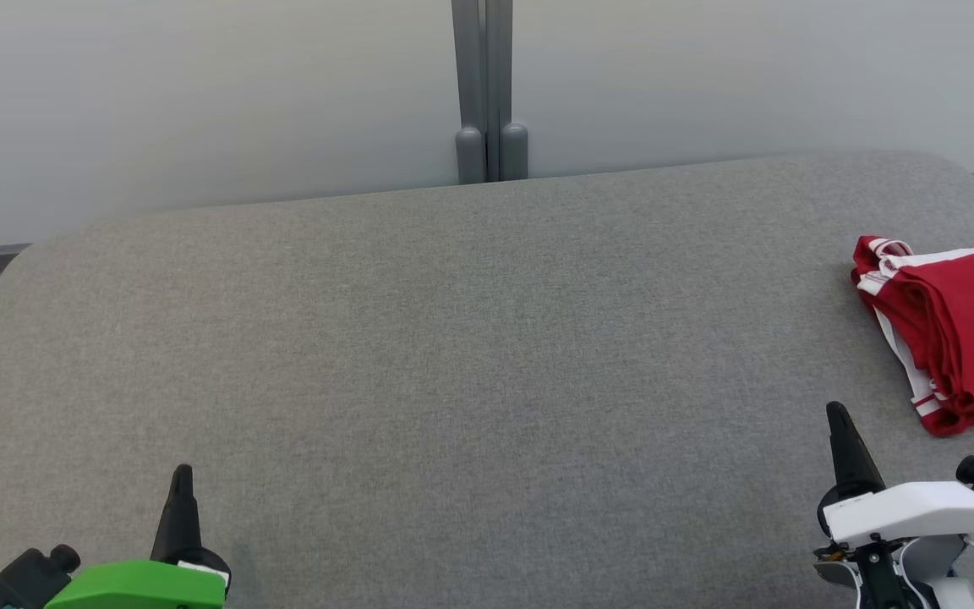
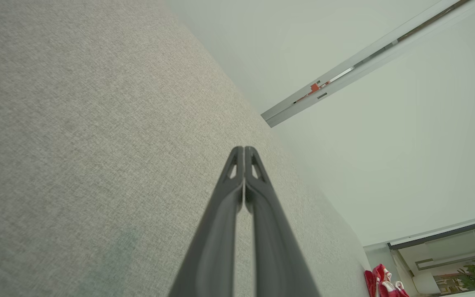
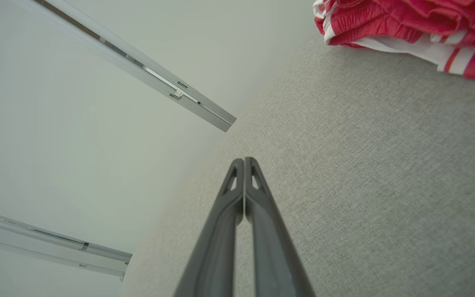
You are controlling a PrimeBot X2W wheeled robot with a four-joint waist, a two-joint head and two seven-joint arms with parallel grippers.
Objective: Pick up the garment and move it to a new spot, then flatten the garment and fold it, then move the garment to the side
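Note:
The garment (image 1: 956, 326) is red with white trim, folded into a compact stack at the far right edge of the grey table (image 1: 470, 355), partly cut off by the head view's border. It also appears in the right wrist view, garment (image 3: 410, 29), top right, and as a small red patch, garment (image 2: 382, 282), in the left wrist view. My right gripper (image 1: 836, 412) is shut and empty, a short way in front and to the left of the garment. At the lower left my left gripper (image 1: 183, 470) is shut and empty, far from the garment.
The grey fabric-covered table has rounded corners and a pale wall behind it. A grey vertical post (image 1: 487, 93) stands at the back centre. Floor shows past the table's left edge.

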